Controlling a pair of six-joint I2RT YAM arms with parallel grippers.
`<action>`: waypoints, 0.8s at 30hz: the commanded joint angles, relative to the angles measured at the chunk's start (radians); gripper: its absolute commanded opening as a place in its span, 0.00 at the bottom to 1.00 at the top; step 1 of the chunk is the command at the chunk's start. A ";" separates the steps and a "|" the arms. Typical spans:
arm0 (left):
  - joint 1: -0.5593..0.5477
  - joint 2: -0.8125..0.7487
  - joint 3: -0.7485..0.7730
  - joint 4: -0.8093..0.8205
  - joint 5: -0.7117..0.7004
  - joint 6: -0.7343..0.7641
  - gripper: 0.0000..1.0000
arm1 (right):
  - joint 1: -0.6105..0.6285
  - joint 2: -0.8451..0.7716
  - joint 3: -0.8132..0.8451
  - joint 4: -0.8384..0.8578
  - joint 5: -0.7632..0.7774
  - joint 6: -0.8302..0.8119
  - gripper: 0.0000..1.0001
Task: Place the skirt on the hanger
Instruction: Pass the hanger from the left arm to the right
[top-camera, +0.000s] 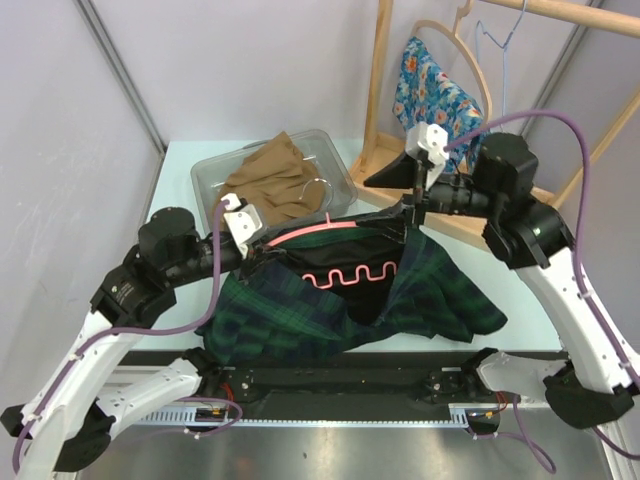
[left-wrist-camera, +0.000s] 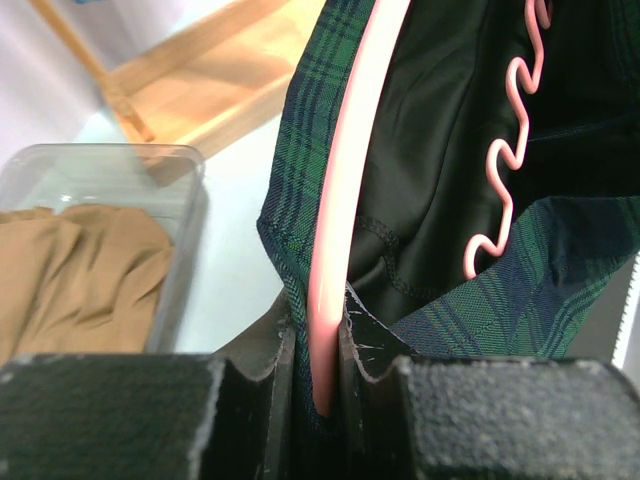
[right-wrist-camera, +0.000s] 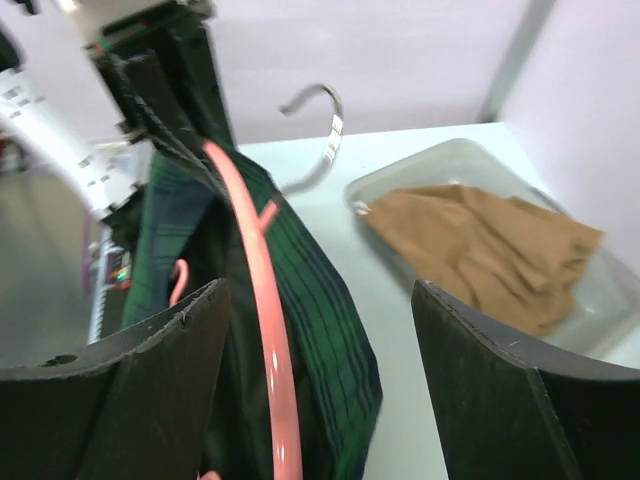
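Pinching the pink hanger (left-wrist-camera: 340, 200) in my left pincer (left-wrist-camera: 318, 375) keeps it steady inside the skirt (left-wrist-camera: 300, 170), high above the middle of the table (left-wrist-camera: 230, 250); my right pincer (right-wrist-camera: 320, 400) stands wide, holding nothing.

Both arms bent inward, forearms near level, hands facing each other. Left hand (top-camera: 262, 246) clamped narrow on hanger (top-camera: 322, 228). Right hand (top-camera: 413, 214) fingers stood wide apart, gripping nothing.
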 joint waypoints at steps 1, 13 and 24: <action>0.004 -0.002 0.045 0.109 0.096 -0.022 0.00 | 0.018 0.093 0.131 -0.182 -0.130 -0.058 0.78; 0.004 -0.010 0.008 0.135 0.089 -0.041 0.00 | 0.033 0.255 0.234 -0.364 -0.265 -0.071 0.65; 0.002 0.002 -0.016 0.151 0.093 -0.054 0.00 | 0.118 0.298 0.225 -0.328 -0.232 -0.045 0.21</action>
